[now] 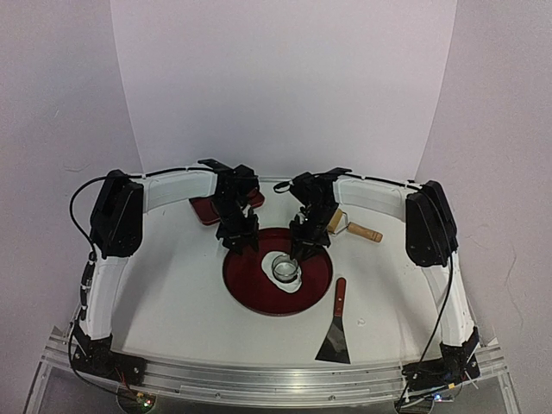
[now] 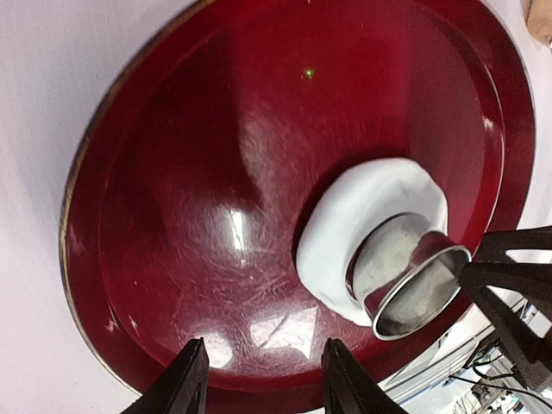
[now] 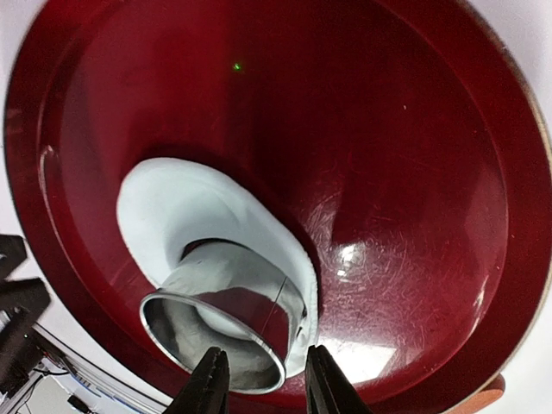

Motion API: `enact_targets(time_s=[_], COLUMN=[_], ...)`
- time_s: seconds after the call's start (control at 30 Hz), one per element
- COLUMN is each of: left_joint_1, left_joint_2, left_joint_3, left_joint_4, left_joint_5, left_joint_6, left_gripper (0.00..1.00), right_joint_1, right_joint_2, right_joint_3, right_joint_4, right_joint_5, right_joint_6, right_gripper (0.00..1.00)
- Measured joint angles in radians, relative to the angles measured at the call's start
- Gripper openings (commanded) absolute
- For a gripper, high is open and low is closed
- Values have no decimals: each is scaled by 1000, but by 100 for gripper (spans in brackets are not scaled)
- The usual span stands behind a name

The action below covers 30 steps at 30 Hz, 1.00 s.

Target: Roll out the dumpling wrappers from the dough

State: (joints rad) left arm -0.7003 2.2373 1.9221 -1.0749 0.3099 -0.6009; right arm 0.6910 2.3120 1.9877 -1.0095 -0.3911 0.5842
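Observation:
The dough is a flat white irregular sheet lying right of centre in the round red tray. A shiny metal ring cutter stands on the dough, with white dough showing inside it. No separate dumpling wrappers are in view. My right gripper is open just above the cutter, its fingers either side of the far right part of the rim. My left gripper is open over bare tray, left of the dough, with nothing between its fingers. Seen from above, the left gripper and the right gripper flank the tray's far side.
A wooden rolling pin lies behind the tray on the right. A metal scraper with a red handle lies in front on the right. A second dark red plate sits at the back left. White walls ring the table.

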Motion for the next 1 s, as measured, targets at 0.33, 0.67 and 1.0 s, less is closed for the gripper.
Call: enact_targets(time_s=[0.33,0.67,1.0], left_joint_1=[1,6,7], left_joint_2=[73,134,137], left_joint_3=[62,73,73], left_joint_4=[41,67,118], left_joint_5=[14,51,106], left_joint_6=[32,58,77], left_gripper=[47,48,49], right_joint_1=[19,34,34], right_joint_2=[15,15,15], right_joint_3=[-8,-52,-46], right_joint_4=[-1,-6,-15], right_joint_5=[-33,-48,-44], right_joint_6=[-18,-4,6], right_gripper=[10,12,29])
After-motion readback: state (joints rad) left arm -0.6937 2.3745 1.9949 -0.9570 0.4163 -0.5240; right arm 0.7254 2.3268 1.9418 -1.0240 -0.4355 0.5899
